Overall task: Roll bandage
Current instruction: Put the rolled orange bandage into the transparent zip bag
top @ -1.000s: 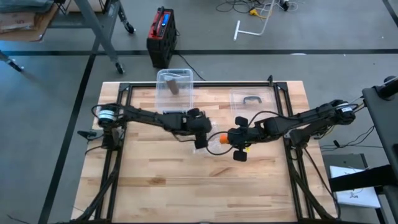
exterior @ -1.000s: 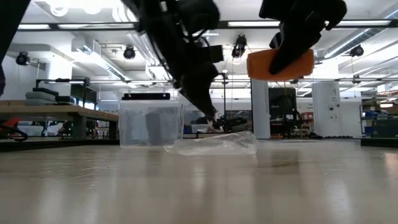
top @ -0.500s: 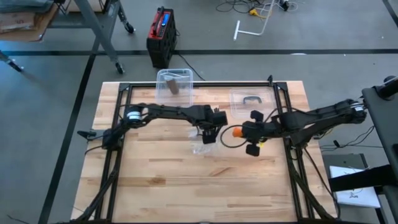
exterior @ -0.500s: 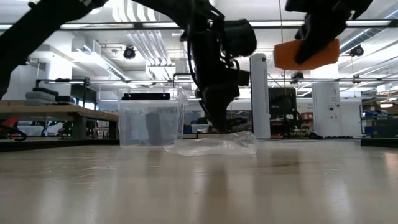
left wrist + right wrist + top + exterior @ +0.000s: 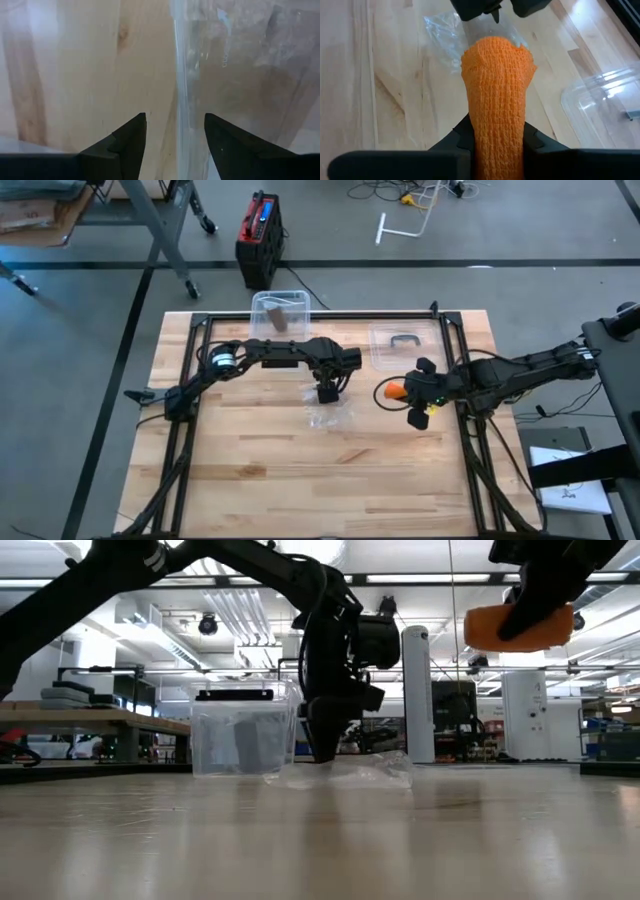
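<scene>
High view shows the right gripper (image 5: 412, 393) clamped on the orange bandage (image 5: 394, 390); the left gripper (image 5: 327, 394), fingers apart, empty, over the plastic bag (image 5: 328, 416). Keep that grip firm.

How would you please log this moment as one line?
left gripper: open, over plastic bag | right gripper: holding orange bandage, raised

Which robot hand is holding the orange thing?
The right hand grips the orange rolled bandage up above the wooden table. The left hand holds nothing, hanging open over the clear plastic wrapper.
</scene>
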